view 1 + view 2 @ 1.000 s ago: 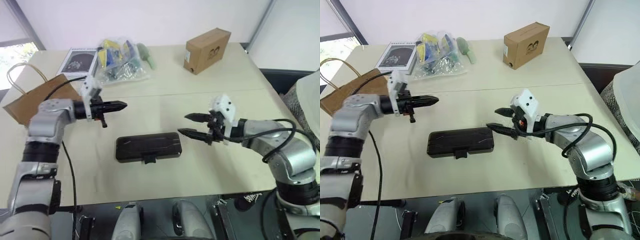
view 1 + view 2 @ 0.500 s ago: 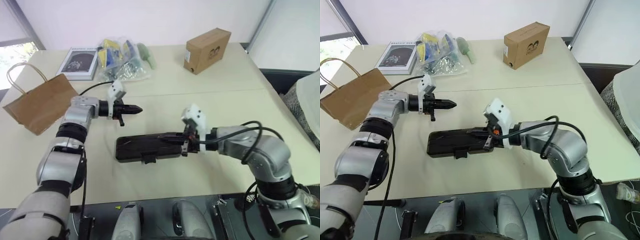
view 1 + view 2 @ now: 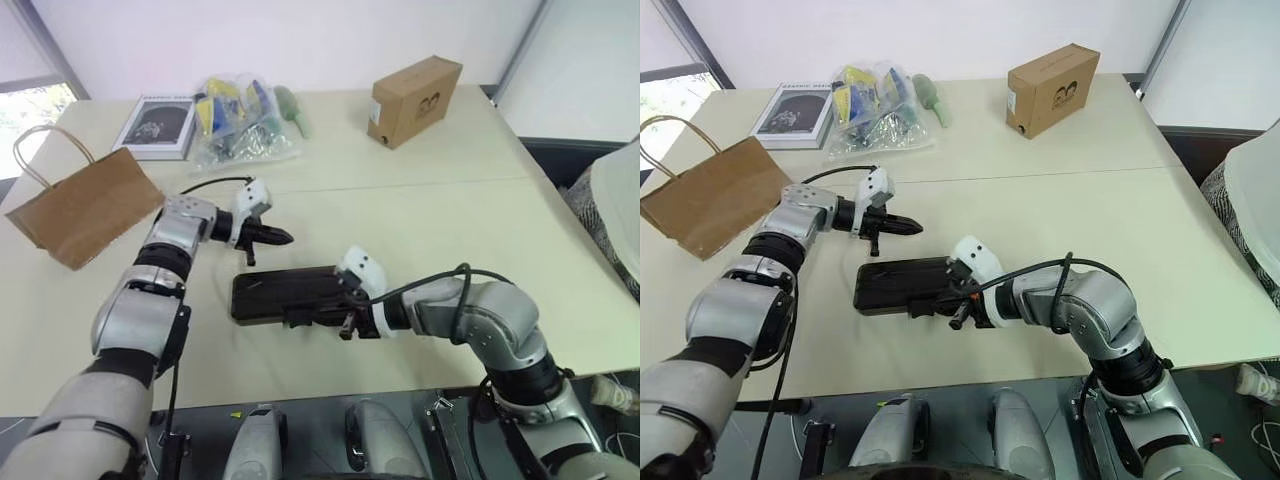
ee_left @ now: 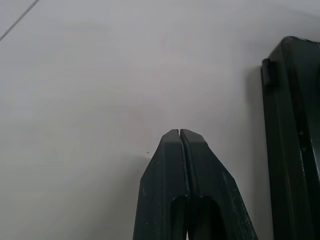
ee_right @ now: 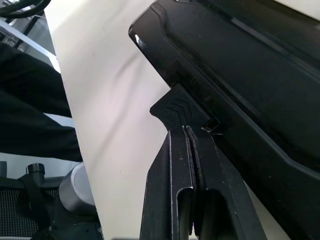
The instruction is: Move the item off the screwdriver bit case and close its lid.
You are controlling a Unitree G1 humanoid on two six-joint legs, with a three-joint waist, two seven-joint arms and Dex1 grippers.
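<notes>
Your screwdriver bit case (image 3: 295, 294) lies flat near the desk's (image 3: 450, 210) front edge, a little left of centre. It is one long, dark, near-black rectangle with its lid (image 3: 910, 281) down over the tray, so its contents are hidden. A small latch tab (image 5: 172, 107) sticks out from the long edge facing the desk's front.

Your one brown kraft paper bag (image 3: 85, 205) stands upright by the desk's left edge, well apart from the case, its looped handle (image 3: 35, 160) rising from the top.

Your right end effector (image 3: 958, 293) has its two black fingers pressed together, gripping nothing; their tips sit at the latch tab. Your left end effector (image 3: 280, 238) is also closed and empty, hovering just behind the case's back edge, near its left end.

Along the back edge you have one book (image 3: 156, 126), one clear plastic bag (image 3: 240, 125) stuffed with mixed colourful items, one pale green object (image 3: 295, 110) just beside it, and one cardboard box (image 3: 413, 100) toward the back right.
</notes>
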